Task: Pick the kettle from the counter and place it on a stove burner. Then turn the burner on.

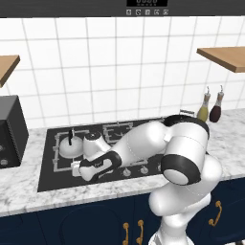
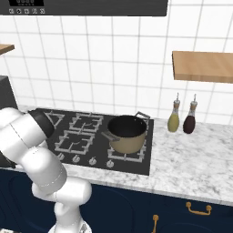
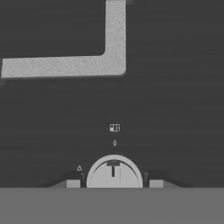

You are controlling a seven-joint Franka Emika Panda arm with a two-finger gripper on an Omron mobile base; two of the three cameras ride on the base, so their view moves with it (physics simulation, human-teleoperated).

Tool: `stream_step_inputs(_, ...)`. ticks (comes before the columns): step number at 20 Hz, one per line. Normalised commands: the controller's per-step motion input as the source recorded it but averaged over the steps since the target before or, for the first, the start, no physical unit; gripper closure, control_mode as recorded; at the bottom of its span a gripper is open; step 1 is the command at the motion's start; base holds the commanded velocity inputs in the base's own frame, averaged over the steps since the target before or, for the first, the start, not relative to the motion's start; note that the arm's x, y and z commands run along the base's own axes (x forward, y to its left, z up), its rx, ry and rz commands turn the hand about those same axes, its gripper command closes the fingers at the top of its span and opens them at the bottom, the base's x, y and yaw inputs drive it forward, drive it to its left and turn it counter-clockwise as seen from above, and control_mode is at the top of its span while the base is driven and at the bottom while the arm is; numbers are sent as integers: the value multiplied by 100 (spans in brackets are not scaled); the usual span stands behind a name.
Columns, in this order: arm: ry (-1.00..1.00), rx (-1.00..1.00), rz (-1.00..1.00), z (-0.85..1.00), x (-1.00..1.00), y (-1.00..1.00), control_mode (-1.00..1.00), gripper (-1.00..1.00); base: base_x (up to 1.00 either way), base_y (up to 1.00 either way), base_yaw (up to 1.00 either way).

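Silvery-white, the kettle (image 1: 70, 146) is seen seated on the stove burner (image 1: 61, 158) at the cooktop's (image 1: 48, 177) left end, so the knob-turning step is judged to be in hand. A pale round knob (image 3: 114, 171) is framed between the gripper's (image 3: 113, 183) fingertips (image 3: 73, 183), jaws part-closed at either side; whether contact is made cannot be told. The knob should be squeezed squarely before the wrist is rotated, with the pointer watched against the small mark above it.

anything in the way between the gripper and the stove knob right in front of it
Nothing visible. In the hand view the knob sits right between the gripper tips, with bare black cooktop around it. The kettle already sits on its stove burner behind the hand, out of the way.
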Motion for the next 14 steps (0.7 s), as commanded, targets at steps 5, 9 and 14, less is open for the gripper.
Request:
stream_step_inputs(5, 0, -1, 1, 0, 0, 1, -100, 100, 0, 0, 0)
stream_step_inputs(9, 0, -3, 18, 0, 0, 13, -100, 100, 0, 0, 0)
stream_step_inputs(14, 1, -7, 40, 1, 0, 20, -100, 100, 0, 0, 0)
